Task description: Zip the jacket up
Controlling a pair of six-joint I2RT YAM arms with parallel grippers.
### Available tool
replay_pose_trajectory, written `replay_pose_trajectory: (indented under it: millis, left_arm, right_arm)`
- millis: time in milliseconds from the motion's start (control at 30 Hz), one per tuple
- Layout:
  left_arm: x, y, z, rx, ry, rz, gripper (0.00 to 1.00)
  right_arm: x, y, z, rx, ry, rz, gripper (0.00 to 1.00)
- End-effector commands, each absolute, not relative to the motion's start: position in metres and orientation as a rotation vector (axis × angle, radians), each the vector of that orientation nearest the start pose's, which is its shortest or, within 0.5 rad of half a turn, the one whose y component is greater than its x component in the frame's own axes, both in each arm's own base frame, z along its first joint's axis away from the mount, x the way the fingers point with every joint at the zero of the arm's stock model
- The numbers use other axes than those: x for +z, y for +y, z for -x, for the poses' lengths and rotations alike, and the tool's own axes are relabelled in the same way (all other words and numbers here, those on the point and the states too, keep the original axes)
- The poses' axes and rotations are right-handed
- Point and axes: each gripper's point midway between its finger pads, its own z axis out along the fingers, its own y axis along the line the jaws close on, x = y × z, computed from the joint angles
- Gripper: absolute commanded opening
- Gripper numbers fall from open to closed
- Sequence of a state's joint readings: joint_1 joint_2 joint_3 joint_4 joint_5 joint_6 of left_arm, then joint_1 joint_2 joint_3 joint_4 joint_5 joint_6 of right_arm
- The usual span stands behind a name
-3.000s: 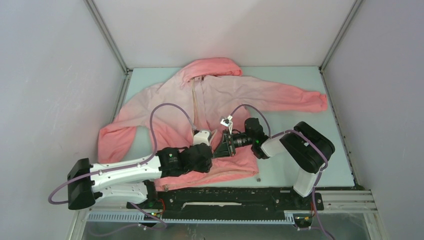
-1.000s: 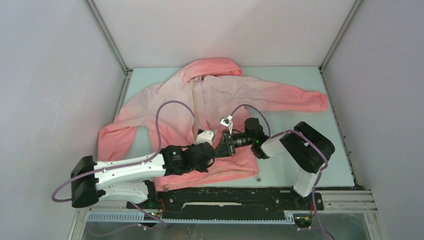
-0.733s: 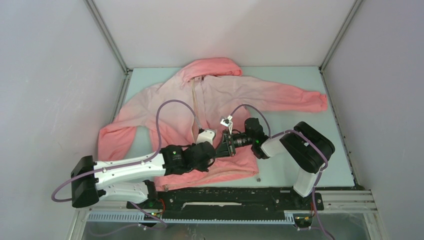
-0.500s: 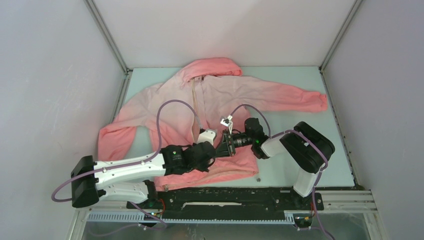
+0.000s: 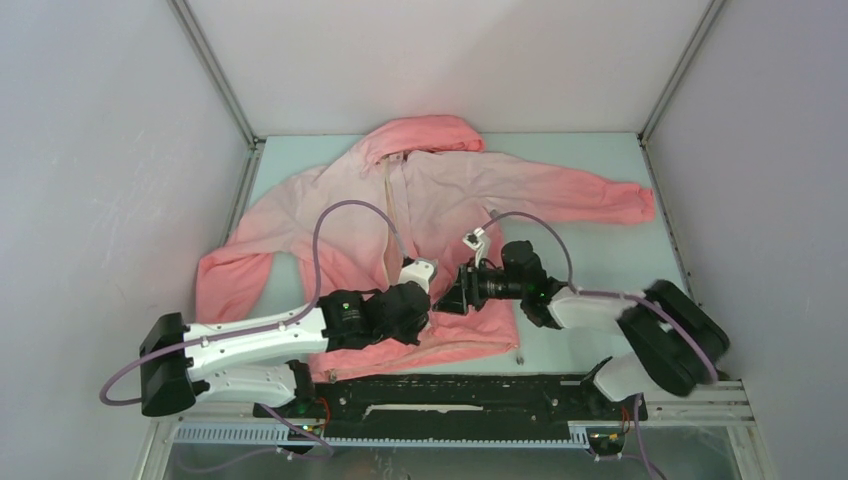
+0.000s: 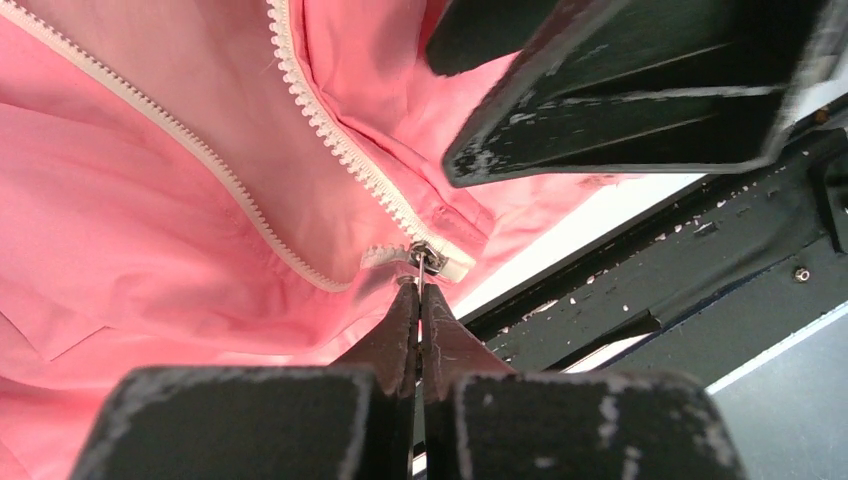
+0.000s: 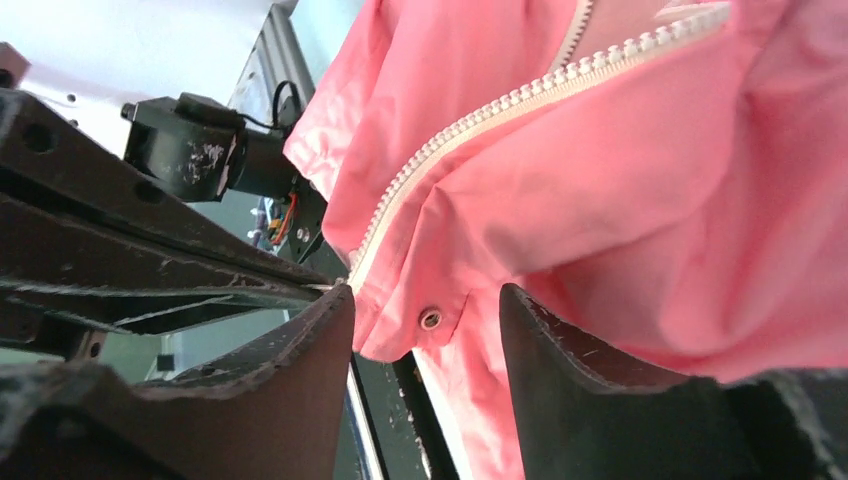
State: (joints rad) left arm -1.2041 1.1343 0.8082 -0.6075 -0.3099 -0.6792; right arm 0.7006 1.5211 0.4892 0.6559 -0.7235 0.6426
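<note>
The pink jacket [image 5: 450,190] lies flat on the table with its hood at the back and its whitish zipper [image 5: 392,210] open down the front. At the hem, my left gripper [image 5: 428,292] is shut on the small metal zipper pull [image 6: 424,262], where the two rows of teeth [image 6: 330,140] meet. In its own view the left gripper [image 6: 418,292] shows no gap between the tips. My right gripper [image 7: 425,295] is open around the hem corner, which carries a metal snap [image 7: 431,319]; its fingers [image 7: 560,360] stand clear of the fabric. From above, the right gripper [image 5: 447,298] faces the left one.
A black mounting rail [image 5: 450,390] runs along the near edge just below the hem. Grey walls close in the pale table [image 5: 600,160] on three sides. A small dark fastener [image 5: 517,357] lies by the hem's right corner.
My right gripper has opened and let go of the hem, and its arm has swung lower and to the right. My left gripper closed on the zipper pull and has stayed there.
</note>
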Motion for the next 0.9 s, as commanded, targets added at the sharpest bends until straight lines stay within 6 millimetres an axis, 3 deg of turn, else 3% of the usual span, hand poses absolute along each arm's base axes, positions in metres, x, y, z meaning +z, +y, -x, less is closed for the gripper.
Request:
replay_pose_trajectory:
  millis: [0,133,300,500,700,867]
  left_arm:
    - [0.124,-0.262,-0.128,-0.511,2.381,-0.547,0.0]
    - [0.12,-0.262,-0.126,-0.521,2.383,-0.56,0.0]
    - [0.117,-0.261,-0.125,-0.523,2.385,-0.571,0.0]
    - [0.116,-0.258,-0.122,-0.531,2.389,-0.582,0.0]
    - [0.115,-0.256,-0.119,-0.539,2.392,-0.593,0.0]
    - [0.114,-0.252,-0.118,-0.539,2.389,-0.59,0.0]
  right_arm:
    - [0.086,0.296,-0.184,1.237,2.275,0.422,0.58]
    - [0.086,0.281,-0.17,1.138,2.298,0.295,0.59]
    - [0.107,0.302,-0.143,1.221,2.123,0.199,0.55]
    - [0.133,0.321,-0.13,1.232,1.827,0.164,0.55]
    - [0.126,0.346,-0.114,1.266,1.737,0.165,0.53]
    - [0.126,0.357,-0.112,1.323,1.683,0.114,0.44]
